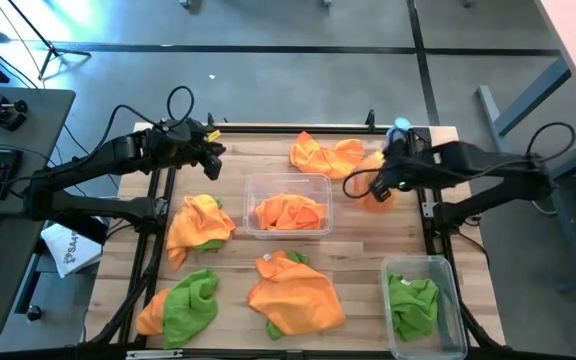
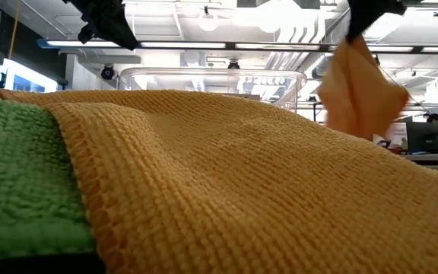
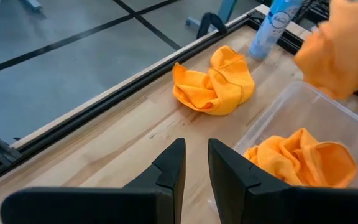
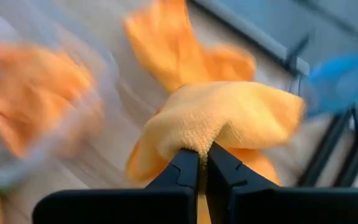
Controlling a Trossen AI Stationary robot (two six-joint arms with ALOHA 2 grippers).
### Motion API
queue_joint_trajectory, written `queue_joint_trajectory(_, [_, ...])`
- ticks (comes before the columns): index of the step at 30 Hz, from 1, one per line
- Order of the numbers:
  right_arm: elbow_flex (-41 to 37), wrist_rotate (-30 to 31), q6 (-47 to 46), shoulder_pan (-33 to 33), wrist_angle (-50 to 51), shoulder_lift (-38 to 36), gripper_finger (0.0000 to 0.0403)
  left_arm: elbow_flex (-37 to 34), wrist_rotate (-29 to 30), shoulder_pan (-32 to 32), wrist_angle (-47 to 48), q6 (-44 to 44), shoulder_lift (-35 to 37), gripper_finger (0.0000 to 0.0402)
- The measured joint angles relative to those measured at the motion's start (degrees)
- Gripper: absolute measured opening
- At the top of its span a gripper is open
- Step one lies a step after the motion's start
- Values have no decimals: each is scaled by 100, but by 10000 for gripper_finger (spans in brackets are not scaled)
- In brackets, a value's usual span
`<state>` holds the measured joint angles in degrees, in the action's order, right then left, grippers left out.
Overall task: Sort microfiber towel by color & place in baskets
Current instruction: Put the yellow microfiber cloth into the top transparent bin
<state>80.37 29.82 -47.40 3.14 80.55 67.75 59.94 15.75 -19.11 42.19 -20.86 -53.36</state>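
My right gripper (image 1: 376,184) is shut on an orange microfiber towel (image 2: 360,87) above the table's far right. Beside it on the table lies another orange towel (image 1: 324,155). A clear basket (image 1: 288,182) at the table's middle holds orange towels (image 1: 288,212). A second basket (image 1: 430,264) at the near right holds a green towel (image 1: 412,303). My left gripper (image 3: 196,163) hovers over the far left with a narrow gap between its fingers and nothing in it. More orange and green towels (image 1: 200,222) (image 1: 183,305) (image 1: 293,295) lie on the near half. My right gripper pinches a bunched part of the orange towel's upper side (image 4: 199,142) between its two fingers (image 4: 185,163), which slant down at it. How many layers are in the pinch I cannot tell. The towel is lifted clear of the table and hangs slack and crumpled below the fingers.
A light-blue printed bottle stands at the far right edge, close to my right gripper. A dark rail frames the table (image 1: 268,128). Bare wood shows between the middle basket and the near towels (image 1: 358,250).
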Motion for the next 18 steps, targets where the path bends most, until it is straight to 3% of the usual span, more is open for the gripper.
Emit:
queue_joint_trajectory(3, [604,532,229,268,-236,-4,2,0,-18,2,0,24,0,55])
queue_joint_trajectory(8, [1171,779,891,564,-1191,9,1,0,-18,2,2,89,0,55])
queue_joint_trajectory(18, [1058,632,1981,677,-3088,624,1,0,-18,2,-2,96,-44,55])
